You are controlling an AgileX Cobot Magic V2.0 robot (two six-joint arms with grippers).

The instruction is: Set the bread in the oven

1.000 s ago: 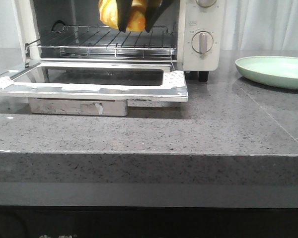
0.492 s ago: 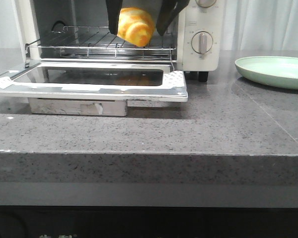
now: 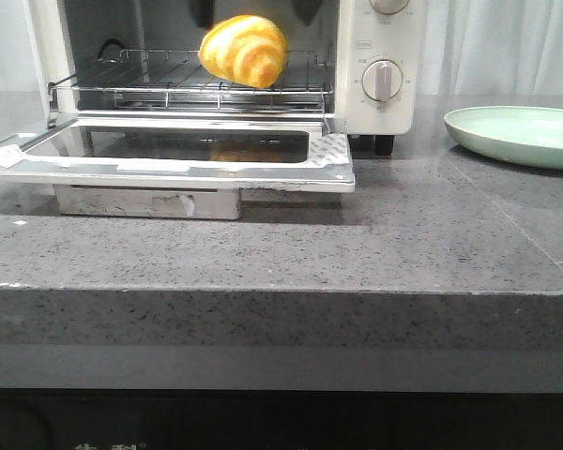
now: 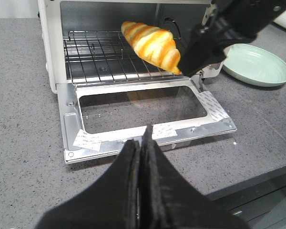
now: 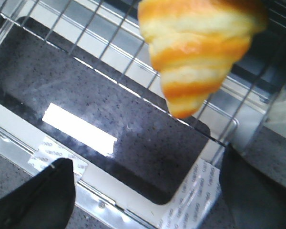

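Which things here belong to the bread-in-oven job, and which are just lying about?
Belong to the job:
bread, lying on the wire rack
oven, door folded down
right gripper, open

Just lying about:
green plate, beside the oven
left gripper, shut, holding nothing

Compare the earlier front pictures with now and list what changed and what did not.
The right gripper opened, let go of the bread and rose toward the top of the front view. The bread went down from between its fingers onto the wire rack of the oven. The oven door, the green plate and the shut left gripper stayed as they were.
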